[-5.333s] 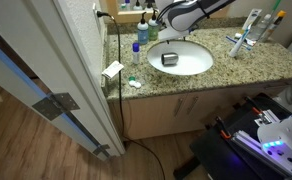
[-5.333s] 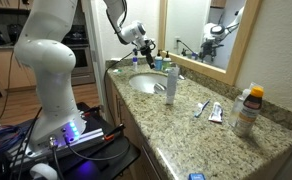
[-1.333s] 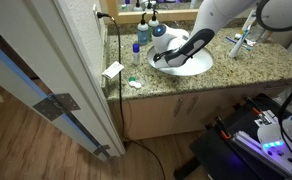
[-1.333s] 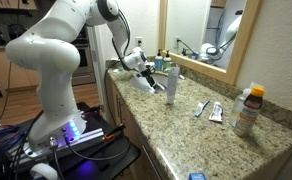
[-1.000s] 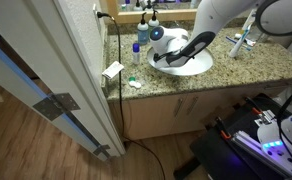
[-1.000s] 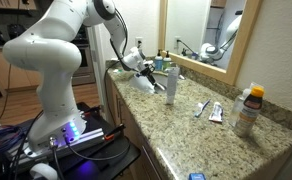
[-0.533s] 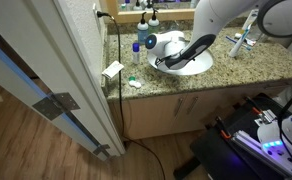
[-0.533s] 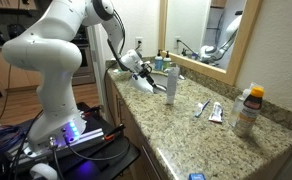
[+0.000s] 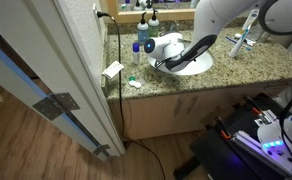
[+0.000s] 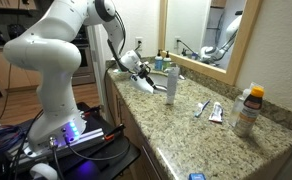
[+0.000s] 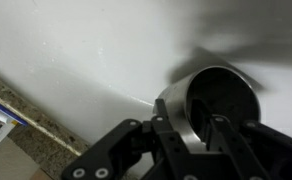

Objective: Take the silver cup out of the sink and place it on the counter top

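Metal-walled, the silver cup is sitting pinched in your gripper inside the sink; moving it onto the counter top is remaining.

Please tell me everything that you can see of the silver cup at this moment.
The silver cup shows partly in one exterior view, and in the wrist view: a small round metal cup, dull silver outside, dark inside, its open mouth toward the camera. It is over the white sink. The gripper straddles its near wall, one finger inside, one outside, apparently pinching it. Whether its bottom touches the basin cannot be told. In the other exterior view the arm hides it.
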Motion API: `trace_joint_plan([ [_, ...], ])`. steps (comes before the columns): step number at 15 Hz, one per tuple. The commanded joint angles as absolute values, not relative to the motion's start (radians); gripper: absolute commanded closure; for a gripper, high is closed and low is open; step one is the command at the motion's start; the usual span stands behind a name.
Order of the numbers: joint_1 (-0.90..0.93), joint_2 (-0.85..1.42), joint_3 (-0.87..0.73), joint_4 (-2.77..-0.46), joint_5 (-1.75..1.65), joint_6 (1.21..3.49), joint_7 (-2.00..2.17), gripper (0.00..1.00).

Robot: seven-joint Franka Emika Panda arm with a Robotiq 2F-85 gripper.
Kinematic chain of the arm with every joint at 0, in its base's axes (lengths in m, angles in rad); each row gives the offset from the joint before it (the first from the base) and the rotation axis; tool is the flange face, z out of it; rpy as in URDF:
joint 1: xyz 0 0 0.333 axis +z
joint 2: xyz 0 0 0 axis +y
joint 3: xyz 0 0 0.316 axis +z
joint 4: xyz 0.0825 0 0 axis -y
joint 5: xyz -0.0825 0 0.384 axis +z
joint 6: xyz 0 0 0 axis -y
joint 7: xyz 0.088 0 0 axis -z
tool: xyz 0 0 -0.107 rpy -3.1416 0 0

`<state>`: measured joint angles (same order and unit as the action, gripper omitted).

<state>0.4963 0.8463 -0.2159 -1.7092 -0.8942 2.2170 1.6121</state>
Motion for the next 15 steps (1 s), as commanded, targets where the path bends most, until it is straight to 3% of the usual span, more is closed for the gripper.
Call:
trace_joint_plan([
  [1, 0.457, 0.836, -0.172, -1.704, -0.966, 2.193, 1.674, 0.95],
  [2, 0.454, 0.836, -0.168, -1.702, -0.986, 2.194, 1.698, 1.00],
  [8, 0.347, 0.821, -0.046, -1.717, -0.950, 2.227, 1.630, 0.99],
  [9, 0.285, 0.683, -0.035, -1.776, -0.927, 2.232, 1.515, 0.99],
  [15, 0.088, 0.478, 0.090, -1.790, -0.605, 2.202, 1.096, 0.99],
])
